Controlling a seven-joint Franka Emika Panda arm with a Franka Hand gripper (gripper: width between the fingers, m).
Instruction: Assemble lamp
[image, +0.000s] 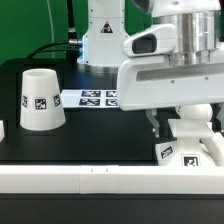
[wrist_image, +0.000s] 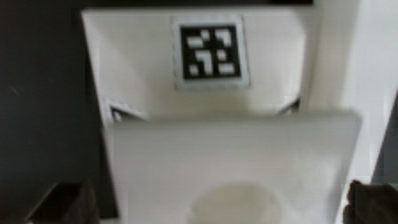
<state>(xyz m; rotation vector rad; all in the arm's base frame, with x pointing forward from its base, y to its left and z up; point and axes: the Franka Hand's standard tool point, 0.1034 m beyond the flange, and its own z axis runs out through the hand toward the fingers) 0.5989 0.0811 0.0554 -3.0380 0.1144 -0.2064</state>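
Note:
The tapered white shade (image: 42, 100) stands mouth-down on the black table at the exterior view's left, showing a tag. The stepped square base (image: 186, 154) lies by the front rail at the exterior view's right; in the wrist view its tagged face (wrist_image: 210, 50) and a raised step (wrist_image: 231, 140) fill the frame. A rounded white part, apparently the bulb (image: 190, 129), lies behind the base, and a recess in the base's top shows as a faint blurred disc (wrist_image: 238, 204). My gripper (image: 185, 128) hangs right over the base, open, its dark fingers (wrist_image: 63, 205) wide apart and touching nothing.
The marker board (image: 95, 97) lies flat at the back centre, in front of the robot's pedestal (image: 100, 40). A long white border rail (image: 90, 181) runs along the table's front edge, just below the base. A short white rail end (image: 3, 130) sits at the left edge.

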